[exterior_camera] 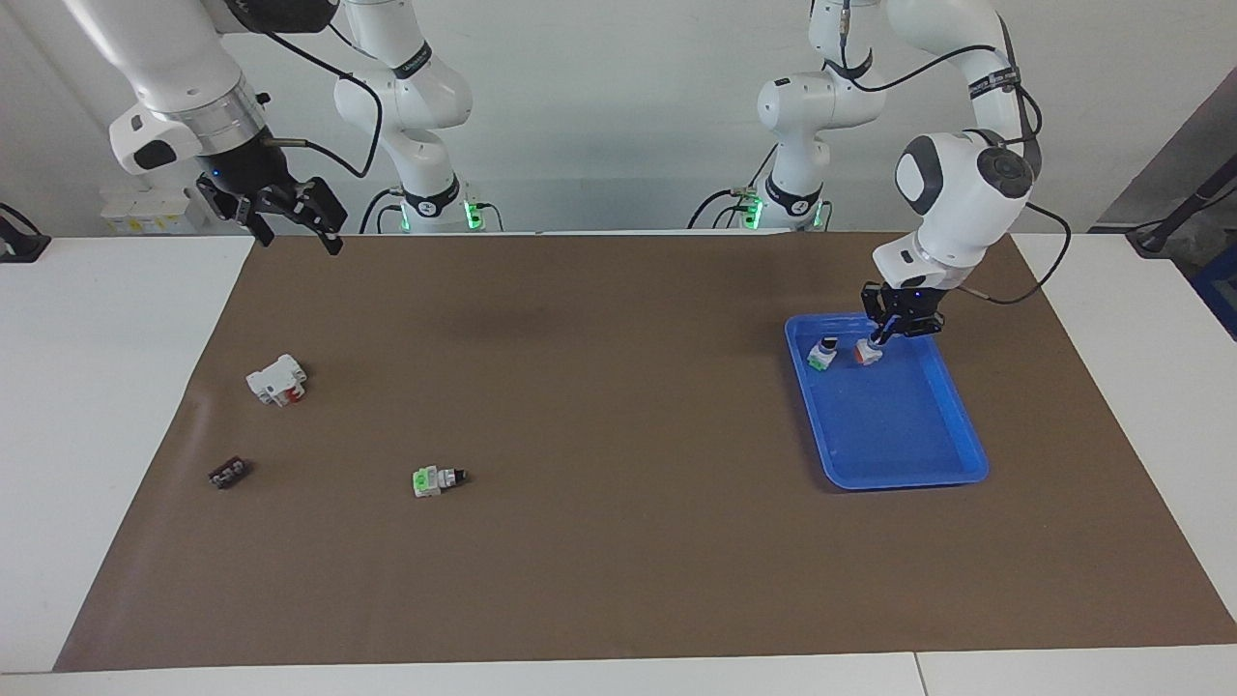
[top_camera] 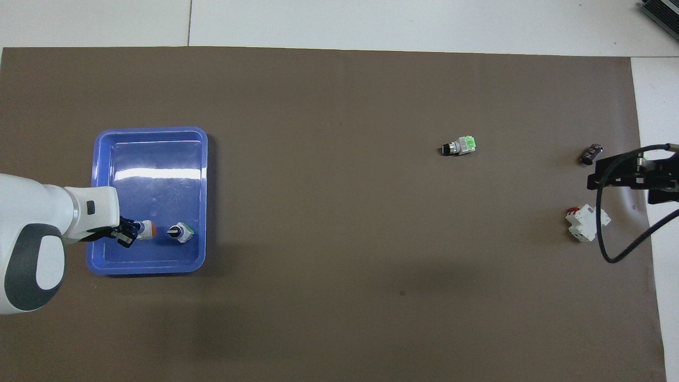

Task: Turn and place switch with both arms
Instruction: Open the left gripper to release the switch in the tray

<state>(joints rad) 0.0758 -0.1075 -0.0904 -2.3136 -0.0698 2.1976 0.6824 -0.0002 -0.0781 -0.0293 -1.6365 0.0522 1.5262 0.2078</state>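
A: Where is the small push-button switch with the orange block, white body and black knob (exterior_camera: 867,353)?

B: Inside the shallow blue plastic tray (exterior_camera: 908,454), in the part of it nearest the robots, toward the left arm's end of the worktop (exterior_camera: 618,599). The left tool (exterior_camera: 877,340) is clamped on its knob end, fingertips pressed together around it, with the orange block pointing toward the middle of the tray. Whether the switch rests on the tray floor or sits just above it, I cannot tell

A: Anything beside it?

B: A green-and-white switch with a black knob (exterior_camera: 822,354) stands in the same tray, just beside the orange one, on the side toward the right arm's end. The two look apart

A: And the right tool (exterior_camera: 290,217)?

B: Up in the air over the edge of the brown paper mat (exterior_camera: 618,541) at the right arm's end, well away from the robots' edge of the worktop. Its fingers are spread and hold nothing

A: What else lies on the mat?

B: Three loose parts at the right arm's end: a larger white block with a red part (exterior_camera: 277,380), a small dark brown part (exterior_camera: 228,473) farther from the robots, and another green-and-white switch with a black knob (exterior_camera: 437,478) lying on its side, well apart from the block
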